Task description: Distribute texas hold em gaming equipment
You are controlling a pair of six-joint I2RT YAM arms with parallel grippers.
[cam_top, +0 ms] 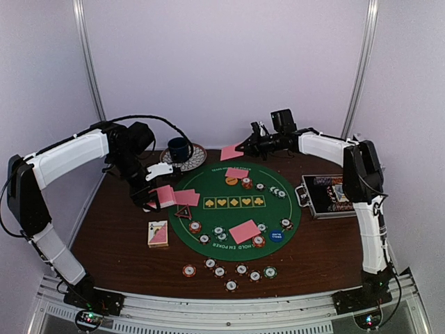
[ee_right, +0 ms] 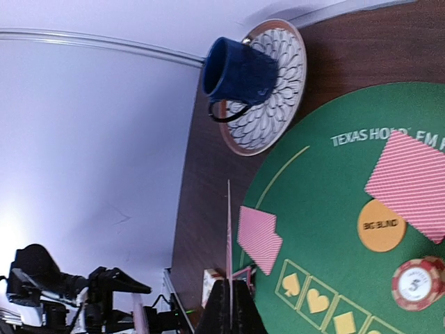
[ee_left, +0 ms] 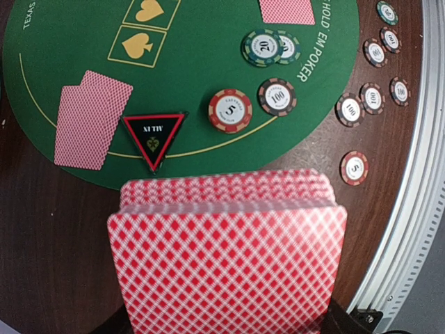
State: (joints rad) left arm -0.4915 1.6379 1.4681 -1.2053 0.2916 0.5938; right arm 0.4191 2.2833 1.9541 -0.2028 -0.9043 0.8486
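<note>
My left gripper [cam_top: 153, 197] is shut on a deck of pink-backed playing cards [ee_left: 226, 254], held above the left edge of the green poker mat [cam_top: 215, 219]. The deck fills the bottom of the left wrist view and hides the fingers. My right gripper [ee_right: 229, 298] is shut on a single card [ee_right: 229, 229], seen edge-on, held in the air over the back of the mat [cam_top: 231, 152]. One pair of cards and two single cards lie face down on the mat. The black triangle marker [ee_left: 154, 136], striped chips [ee_left: 230, 110] and an orange disc [ee_right: 381, 225] lie there too.
A blue cup [ee_right: 236, 73] on a patterned saucer [ee_right: 281, 104] stands at the back left. An open silver case [cam_top: 330, 196] sits at the right. A card box [cam_top: 158, 234] lies left of the mat. Several chips [cam_top: 229, 270] are lined up along the near side.
</note>
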